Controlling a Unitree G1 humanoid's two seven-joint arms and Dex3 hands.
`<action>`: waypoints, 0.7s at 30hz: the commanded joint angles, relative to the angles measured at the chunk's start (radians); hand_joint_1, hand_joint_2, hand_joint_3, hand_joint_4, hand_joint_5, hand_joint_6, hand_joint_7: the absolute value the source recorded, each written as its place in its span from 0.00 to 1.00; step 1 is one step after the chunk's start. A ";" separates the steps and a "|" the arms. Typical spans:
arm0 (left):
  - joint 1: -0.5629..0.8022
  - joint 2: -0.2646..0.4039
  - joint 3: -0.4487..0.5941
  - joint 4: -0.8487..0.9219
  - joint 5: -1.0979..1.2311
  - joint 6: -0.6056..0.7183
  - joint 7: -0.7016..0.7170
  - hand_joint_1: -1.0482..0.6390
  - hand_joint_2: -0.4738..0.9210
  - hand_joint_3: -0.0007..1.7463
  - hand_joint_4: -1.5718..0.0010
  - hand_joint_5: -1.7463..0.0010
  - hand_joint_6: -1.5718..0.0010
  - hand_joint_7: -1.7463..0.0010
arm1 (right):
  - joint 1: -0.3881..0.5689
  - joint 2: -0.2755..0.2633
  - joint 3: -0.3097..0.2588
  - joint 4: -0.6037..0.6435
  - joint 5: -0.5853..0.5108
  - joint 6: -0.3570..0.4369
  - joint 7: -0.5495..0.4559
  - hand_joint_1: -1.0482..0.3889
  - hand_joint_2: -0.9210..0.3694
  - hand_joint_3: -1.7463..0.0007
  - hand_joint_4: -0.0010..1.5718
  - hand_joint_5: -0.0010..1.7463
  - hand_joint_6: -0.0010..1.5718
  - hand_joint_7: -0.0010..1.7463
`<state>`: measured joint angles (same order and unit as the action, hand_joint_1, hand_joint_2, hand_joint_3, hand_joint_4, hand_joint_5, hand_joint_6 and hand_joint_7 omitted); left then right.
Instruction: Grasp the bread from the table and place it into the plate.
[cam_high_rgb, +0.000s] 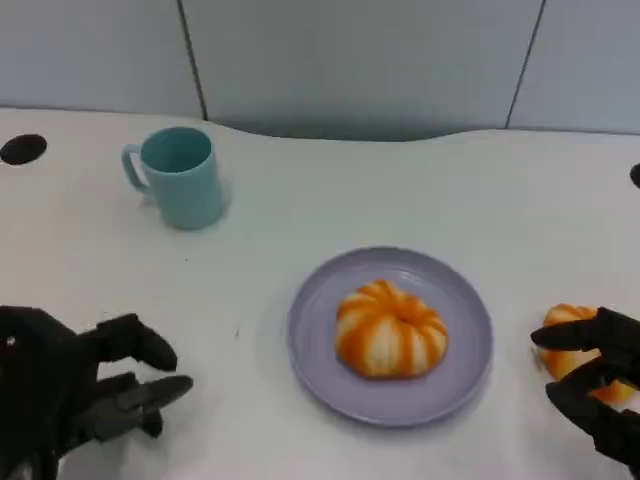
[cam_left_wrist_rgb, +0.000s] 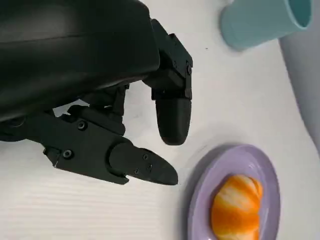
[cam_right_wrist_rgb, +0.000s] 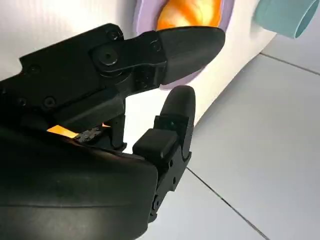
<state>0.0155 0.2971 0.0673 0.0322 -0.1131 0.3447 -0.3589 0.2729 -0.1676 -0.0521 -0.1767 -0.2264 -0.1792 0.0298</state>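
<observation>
An orange-and-white striped bread lies in the middle of the lilac plate, and the same bread and plate show in the left wrist view. A second orange bread lies on the table at the right edge. My right hand is over it, with its fingers apart and partly hiding it. A sliver of that bread shows under the right hand. My left hand is at the lower left, with its fingers spread and holding nothing.
A teal mug stands upright at the back left, well away from the plate, and the mug also shows in the left wrist view. A dark round hole sits in the table at the far left. White table lies between my left hand and the plate.
</observation>
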 joint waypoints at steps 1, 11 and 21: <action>0.019 0.025 0.008 -0.032 -0.013 0.023 -0.018 0.40 0.99 0.01 0.50 0.00 0.63 0.00 | 0.001 -0.014 -0.007 0.008 0.009 -0.020 -0.002 0.55 0.00 0.86 0.44 0.65 0.45 0.38; 0.033 -0.001 -0.007 -0.015 -0.009 0.023 -0.008 0.42 0.95 0.01 0.45 0.00 0.58 0.00 | -0.017 -0.032 -0.013 0.057 -0.003 -0.076 -0.008 0.56 0.00 0.87 0.45 0.65 0.45 0.38; -0.016 -0.013 -0.041 0.115 0.024 -0.106 -0.001 0.43 0.96 0.01 0.45 0.00 0.56 0.00 | -0.068 -0.050 -0.032 0.181 0.032 -0.151 -0.010 0.53 0.00 0.88 0.46 0.66 0.47 0.39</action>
<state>0.0143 0.2815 0.0336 0.1255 -0.1095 0.2596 -0.3722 0.2192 -0.2014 -0.0645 -0.0247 -0.2166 -0.3001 0.0283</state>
